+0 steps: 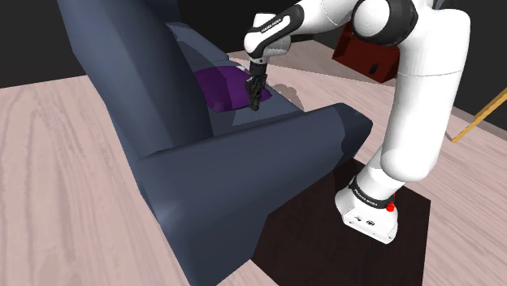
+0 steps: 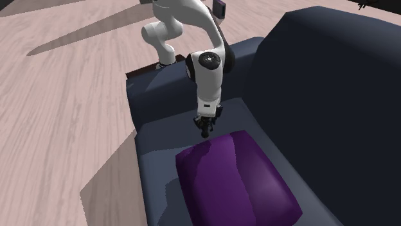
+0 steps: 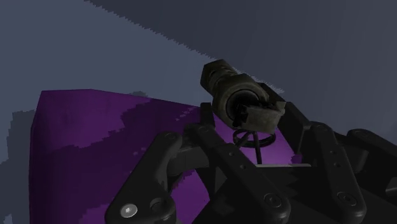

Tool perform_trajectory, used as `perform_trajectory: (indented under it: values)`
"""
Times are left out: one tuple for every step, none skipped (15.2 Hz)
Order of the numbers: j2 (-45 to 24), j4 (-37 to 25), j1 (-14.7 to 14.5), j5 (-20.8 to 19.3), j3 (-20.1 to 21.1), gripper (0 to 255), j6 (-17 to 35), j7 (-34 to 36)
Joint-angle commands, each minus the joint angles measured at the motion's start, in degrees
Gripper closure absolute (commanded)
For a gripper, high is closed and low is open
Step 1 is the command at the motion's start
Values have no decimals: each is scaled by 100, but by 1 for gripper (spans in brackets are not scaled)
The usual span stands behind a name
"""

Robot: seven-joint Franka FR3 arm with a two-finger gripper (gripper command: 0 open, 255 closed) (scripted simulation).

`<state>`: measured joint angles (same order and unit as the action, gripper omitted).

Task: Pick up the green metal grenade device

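The grenade point(image 3: 236, 93) is a dark olive, ribbed body with a pale tan lever and a thin pull ring hanging below it. In the wrist view it sits clasped between the two black fingertips of my gripper point(image 3: 247, 121), which is shut on it. My gripper point(image 1: 256, 98) points down over the dark blue sofa seat point(image 1: 276, 114), right at the edge of a purple cushion point(image 1: 221, 86). In the second exterior view my gripper point(image 2: 205, 131) hangs just off the far edge of the purple cushion point(image 2: 238, 176). There the black fingers hide the grenade.
The sofa's tall backrest point(image 1: 122, 73) rises on the shoulder view's left and its armrest point(image 1: 276, 154) lies between the seat and the stand point(image 1: 370, 215). A red box point(image 1: 366, 53) stands behind the arm. Wooden floor point(image 2: 58, 96) surrounds the sofa.
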<state>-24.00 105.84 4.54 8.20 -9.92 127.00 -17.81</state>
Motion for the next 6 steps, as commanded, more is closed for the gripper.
perform_trajectory:
  values:
    - [84,-34,-9,-24,-11,255,-119,21]
    - [126,-55,-12,-36,-16,255,-181,31]
    - [167,-77,-16,-48,-21,255,-243,40]
    - [207,-100,-19,-60,-26,255,-305,50]
    - [213,-103,-19,-62,-27,255,-314,51]
    - [213,-104,-19,-62,-27,255,-314,51]
